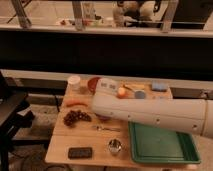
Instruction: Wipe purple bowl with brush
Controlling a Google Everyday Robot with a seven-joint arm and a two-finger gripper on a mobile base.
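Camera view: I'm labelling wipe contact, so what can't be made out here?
All in the camera view:
End effector: hidden behind the left end of the white arm; what it holds is unseen.
Brush: not visible, the same arm hides it.
Purple bowl: only a dark sliver shows under the arm's lower edge.

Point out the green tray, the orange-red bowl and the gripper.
green tray (pixel 161 146): camera view, on its bare floor.
orange-red bowl (pixel 91 85): camera view, on its left wall.
gripper: camera view, hidden behind the tip of the white arm (pixel 150 112).

no text, label, brand or number readable on the light wooden bench (pixel 62 144) or long white robot arm (pixel 160 112).
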